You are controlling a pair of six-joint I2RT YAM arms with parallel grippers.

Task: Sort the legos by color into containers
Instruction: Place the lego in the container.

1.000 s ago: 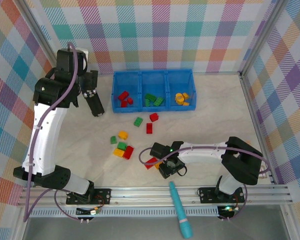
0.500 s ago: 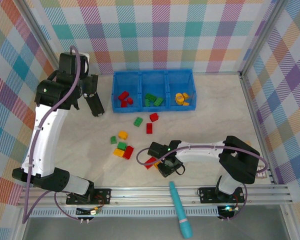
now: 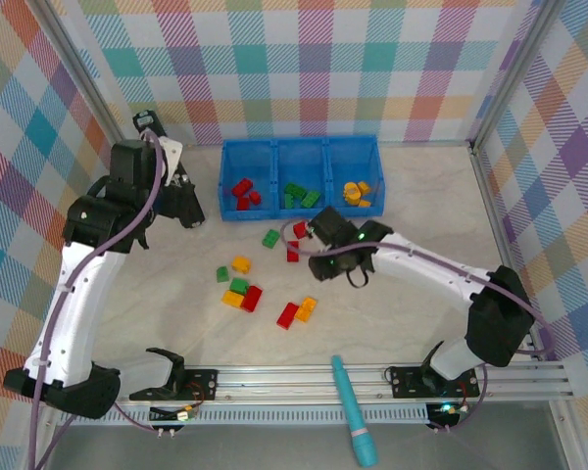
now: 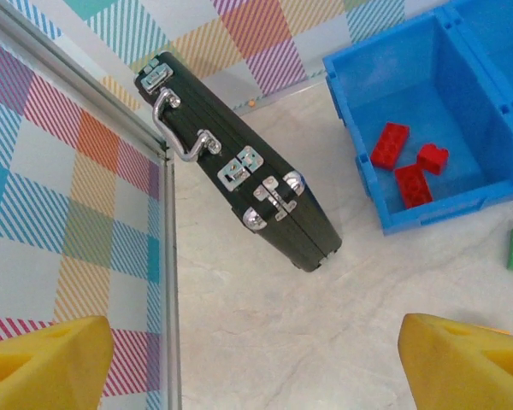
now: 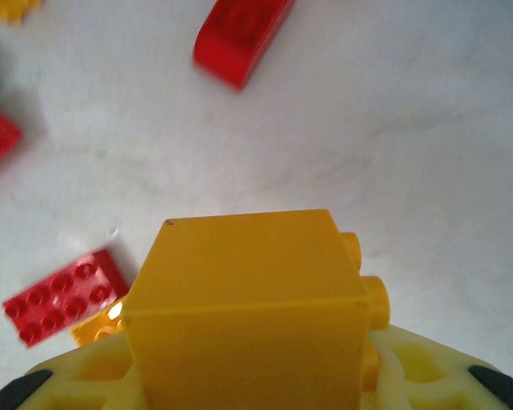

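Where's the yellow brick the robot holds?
In the right wrist view the yellow brick is pinched in the right claw; seen from above it hovers by the blue tray.

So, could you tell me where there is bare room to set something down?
Bare table lies right of the blue tray, and between the left arm and the loose bricks. Crowded: just before the tray, around the right pincer.

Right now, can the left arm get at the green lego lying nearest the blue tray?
Probably yes: the left gripper is open, and bare table runs from it to the green lego. The black case and blue tray lie beside that path.
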